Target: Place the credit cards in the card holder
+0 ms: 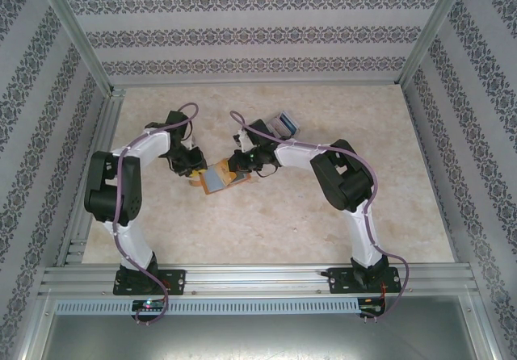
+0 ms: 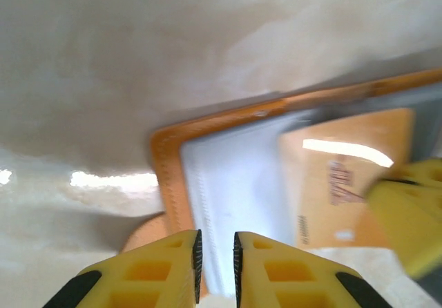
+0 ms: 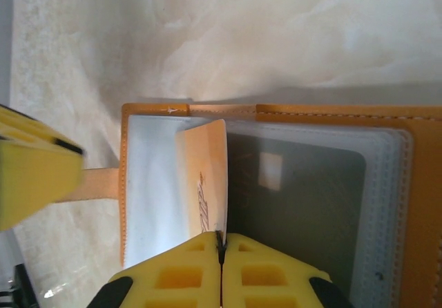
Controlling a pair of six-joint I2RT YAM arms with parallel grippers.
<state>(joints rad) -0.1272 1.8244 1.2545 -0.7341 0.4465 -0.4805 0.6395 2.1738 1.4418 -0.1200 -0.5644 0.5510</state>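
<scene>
Card holder [image 1: 216, 178] open flat on table [image 1: 283, 239], half hidden between both arms.
Right gripper [image 3: 221, 242] clenched on orange card [image 3: 204, 184] tilted up from holder's inside; grey card [image 3: 297, 204] dim behind clear sleeve [image 3: 383, 204]. Left gripper [image 2: 215, 253] barely parted over blurred sleeve edge, grip impossible to judge. More cards [image 1: 284, 122] beyond, partly masked by right arm.

Find a cream, marble-veined counter [image 1: 266, 231], glossy enough to throw back bright patches of light, closed in by a back wall [image 1: 258, 33], a left wall [image 1: 32, 134] and a right wall [image 1: 477, 150], all papered in pale stripes alternating with dark floral bands. Note bare aluminium posts [image 1: 77, 35] slanting up from the two far corners, a slotted side rail [image 1: 90, 182] along the left and a wider front rail [image 1: 258, 278] across the near edge. Nearer still, see a pale perforated strip [image 1: 258, 305] and then a dull grey metal sheet [image 1: 258, 340].
</scene>
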